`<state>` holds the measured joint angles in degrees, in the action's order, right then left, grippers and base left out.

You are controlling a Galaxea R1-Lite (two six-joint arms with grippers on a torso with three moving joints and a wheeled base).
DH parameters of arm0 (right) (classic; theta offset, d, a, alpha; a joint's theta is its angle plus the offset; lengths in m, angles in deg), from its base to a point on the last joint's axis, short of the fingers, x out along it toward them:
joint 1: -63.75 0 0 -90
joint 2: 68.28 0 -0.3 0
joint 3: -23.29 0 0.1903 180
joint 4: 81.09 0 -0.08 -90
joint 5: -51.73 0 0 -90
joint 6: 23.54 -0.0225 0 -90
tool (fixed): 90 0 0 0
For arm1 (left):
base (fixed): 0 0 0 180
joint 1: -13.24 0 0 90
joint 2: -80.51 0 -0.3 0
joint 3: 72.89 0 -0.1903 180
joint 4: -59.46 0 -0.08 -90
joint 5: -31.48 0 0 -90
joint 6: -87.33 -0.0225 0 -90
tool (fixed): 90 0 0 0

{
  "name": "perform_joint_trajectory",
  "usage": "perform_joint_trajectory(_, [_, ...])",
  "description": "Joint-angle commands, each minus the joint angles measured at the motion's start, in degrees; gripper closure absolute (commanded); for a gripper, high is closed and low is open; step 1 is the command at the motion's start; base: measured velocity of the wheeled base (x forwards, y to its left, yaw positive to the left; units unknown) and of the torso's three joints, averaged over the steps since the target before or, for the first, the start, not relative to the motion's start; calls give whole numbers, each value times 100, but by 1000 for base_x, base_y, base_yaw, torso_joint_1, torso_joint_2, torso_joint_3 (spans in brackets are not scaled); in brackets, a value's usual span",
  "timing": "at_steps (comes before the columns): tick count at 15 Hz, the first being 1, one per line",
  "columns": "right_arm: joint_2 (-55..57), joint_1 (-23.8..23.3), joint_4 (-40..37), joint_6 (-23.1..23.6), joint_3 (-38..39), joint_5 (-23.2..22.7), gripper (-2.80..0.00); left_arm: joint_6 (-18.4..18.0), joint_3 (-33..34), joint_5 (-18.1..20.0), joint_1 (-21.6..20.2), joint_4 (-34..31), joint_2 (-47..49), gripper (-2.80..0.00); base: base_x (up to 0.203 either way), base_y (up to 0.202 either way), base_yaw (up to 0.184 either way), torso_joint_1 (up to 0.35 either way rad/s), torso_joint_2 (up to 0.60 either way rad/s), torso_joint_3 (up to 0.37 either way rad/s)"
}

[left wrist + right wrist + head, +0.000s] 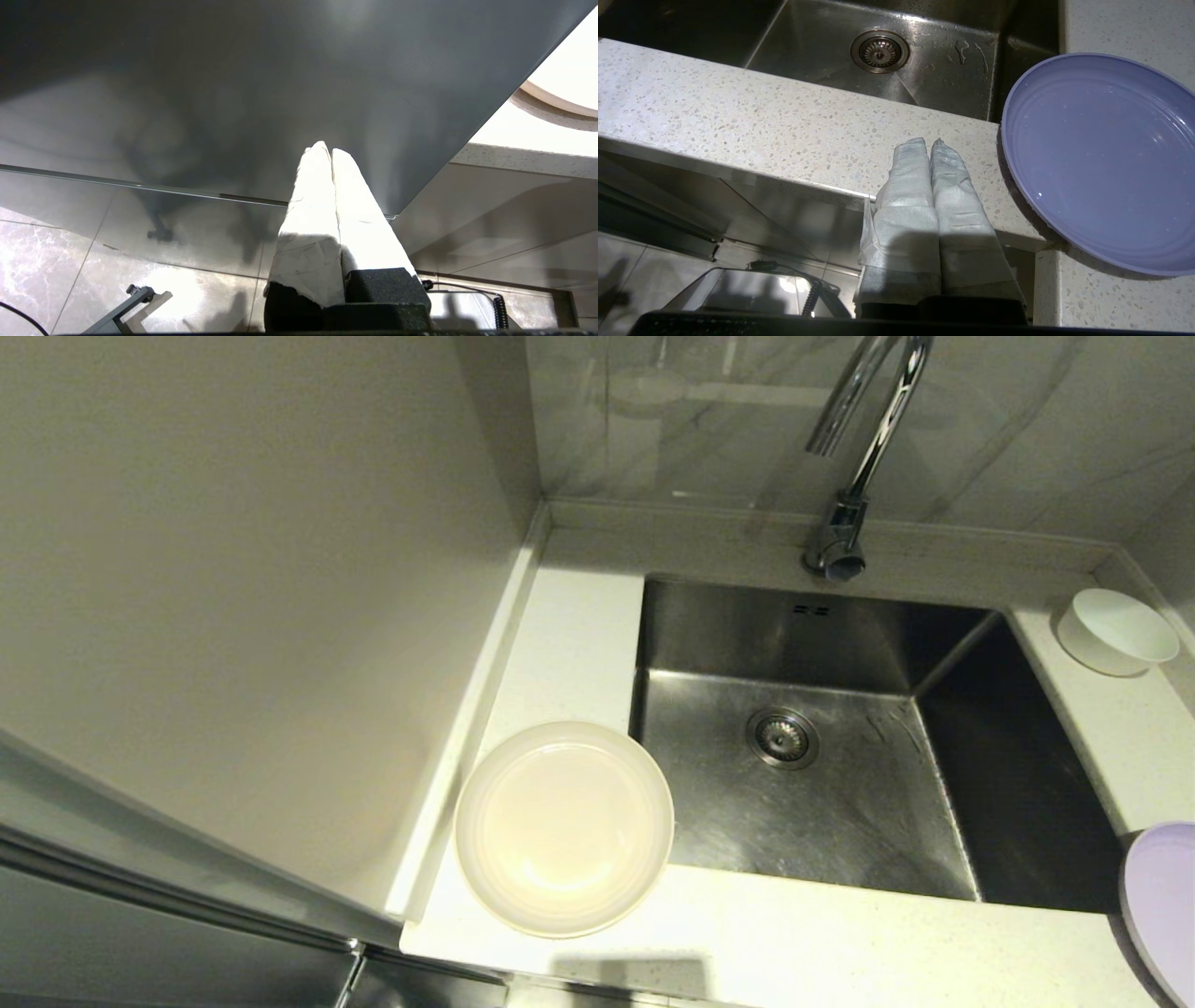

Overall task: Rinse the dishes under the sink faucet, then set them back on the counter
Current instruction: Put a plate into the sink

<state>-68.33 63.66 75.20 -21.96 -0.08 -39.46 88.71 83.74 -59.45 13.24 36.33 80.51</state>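
A cream plate point(564, 828) lies on the counter point(579, 635) left of the sink point(812, 803), its rim overhanging the basin's edge a little. A white bowl point(1116, 631) stands on the counter at the back right. A lilac plate point(1162, 905) point(1101, 158) rests at the front right, wet with droplets. The faucet point(854, 457) rises behind the basin. Neither arm shows in the head view. My right gripper point(928, 142) is shut and empty, low by the counter's front edge, left of the lilac plate. My left gripper point(327, 150) is shut and empty, below a grey cabinet panel.
A tall grey panel point(233, 597) walls off the counter's left side. The drain strainer point(782, 737) sits mid-basin, with water streaks on the steel. Marble floor tiles point(56, 261) and a coiled cable point(810, 291) lie below the counter's front edge.
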Motion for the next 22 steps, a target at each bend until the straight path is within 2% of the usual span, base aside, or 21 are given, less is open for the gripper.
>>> perform_joint_trajectory(1, [5, 1, -10, 1, 0, 5, 0, 3, 0, -4, 0, 3, -9, 0, 0, 0, 0, 0, 0, 0])
perform_joint_trajectory(12, [64, -1, 2, -21, -125, -22, 0, 3, 0, -4, 0, 3, -9, 0, 0, 0, 0, 0, 0, 0])
perform_joint_trajectory(18, [830, -3, -212, -59, -1362, -467, 0, 3, 0, -4, 0, 3, -9, 0, 0, 0, 0, 0, 0, 0])
perform_joint_trajectory(20, [1279, -15, -589, -33, -1972, -506, 0, 3, 0, -4, 0, 3, -9, 0, 0, 0, 0, 0, 0, 0])
perform_joint_trajectory(22, [1814, -24, -1303, -21, -2909, -608, 0, 3, 0, -4, 0, 3, -9, 0, 0, 0, 0, 0, 0, 0])
